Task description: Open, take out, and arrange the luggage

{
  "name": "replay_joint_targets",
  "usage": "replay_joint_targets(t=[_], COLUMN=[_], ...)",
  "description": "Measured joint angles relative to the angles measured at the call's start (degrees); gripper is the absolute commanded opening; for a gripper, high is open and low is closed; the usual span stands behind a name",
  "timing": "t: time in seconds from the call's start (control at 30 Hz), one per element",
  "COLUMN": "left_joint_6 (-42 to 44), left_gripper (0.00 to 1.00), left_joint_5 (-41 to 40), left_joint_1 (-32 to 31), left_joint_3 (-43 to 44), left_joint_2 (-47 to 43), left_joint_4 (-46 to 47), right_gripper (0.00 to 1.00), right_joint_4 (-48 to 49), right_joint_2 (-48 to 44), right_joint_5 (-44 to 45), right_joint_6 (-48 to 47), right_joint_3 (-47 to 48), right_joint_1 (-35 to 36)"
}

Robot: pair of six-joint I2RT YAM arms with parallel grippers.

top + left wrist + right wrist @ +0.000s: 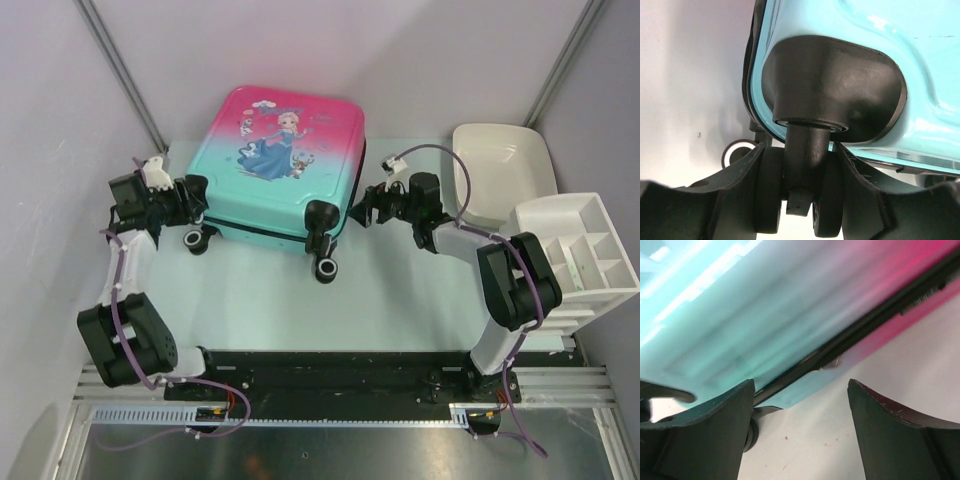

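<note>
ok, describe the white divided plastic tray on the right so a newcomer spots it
Find the pink-to-teal hard-shell suitcase lying mid-table, then look to the table's right edge. Two white plastic containers sit there, beside the right arm. The farther is a plain open tub; the nearer is the tray, alone in having dividers forming several compartments.

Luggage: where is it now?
In the top view the luggage lies on the table, left of centre, between the left pincer and the right pincer; the white tub is further right.
</note>
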Motion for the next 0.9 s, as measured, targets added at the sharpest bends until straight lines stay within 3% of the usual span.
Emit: replay_joint_targets(t=[0.2,0.4,0.63,0.9], left_joint_6=[0.48,1.60,2.45,2.45], left_gripper=[0.00,0.00,0.00,0.00], left_joint_5=[5.07,8.28,10.36,10.62], left_joint_1=[2.23,3.48,3.98,4.07], left_joint_3=[7.15,12.09,15.17,15.43], left_joint_2=[6.84,11.34,13.70,13.88], left_joint_4=[-4.39,-7.50,-10.86,-11.26], right_gripper=[0.81,0.73,0.69,0.64], right_joint_4=[1.46,0.68,-0.66,2.43], right_joint_2=[-0.02,1.51,5.29,11.58], right_joint_5=[-9.66,-17.84,-20.50,-18.71], right_joint_6=[-6.67,-19.43,-28.13,-30.25], right_joint_3=[1.40,1.68,3.23,5.35], right_joint_1=[-4.50,-10.05,-4.70,-1.33])
